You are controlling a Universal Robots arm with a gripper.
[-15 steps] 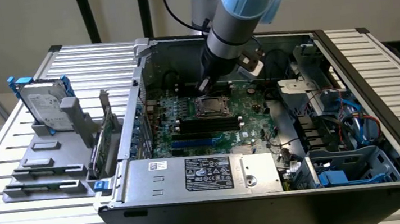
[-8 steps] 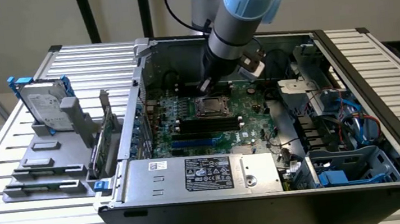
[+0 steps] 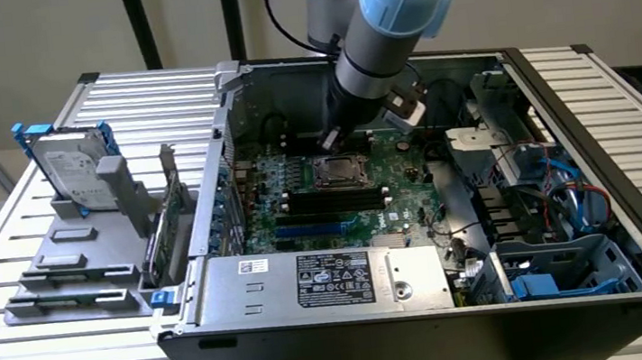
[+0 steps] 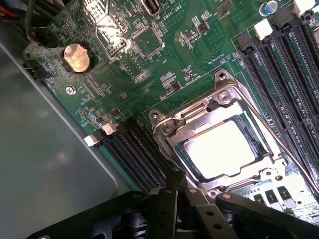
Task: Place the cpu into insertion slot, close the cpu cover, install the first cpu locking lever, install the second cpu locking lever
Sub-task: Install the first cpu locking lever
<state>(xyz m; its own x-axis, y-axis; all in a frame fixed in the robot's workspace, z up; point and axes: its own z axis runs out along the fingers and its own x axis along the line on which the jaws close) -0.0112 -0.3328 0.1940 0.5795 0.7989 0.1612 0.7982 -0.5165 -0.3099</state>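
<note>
The cpu [image 4: 219, 149] lies flat in the insertion slot [image 3: 338, 171], its pale metal face shining through the window of the cpu cover [image 4: 199, 115]. The silvery cover lies down over it. A thin locking lever rod [image 4: 269, 134] runs along one side of the cover. My gripper [image 4: 175, 183] is shut, with its dark fingertips together at the socket's edge on the opposite side, holding nothing that I can make out. In the exterior view the gripper [image 3: 329, 140] reaches down into the open computer case just behind the socket.
Black memory strips [image 4: 279, 74] flank the socket, with more [image 4: 134, 154] beside my fingers. A coin battery [image 4: 77, 56] sits on the green board. A grey labelled box [image 3: 326, 279] fills the case front, cables [image 3: 565, 197] the exterior view's right, a hard drive [image 3: 72, 167] its left.
</note>
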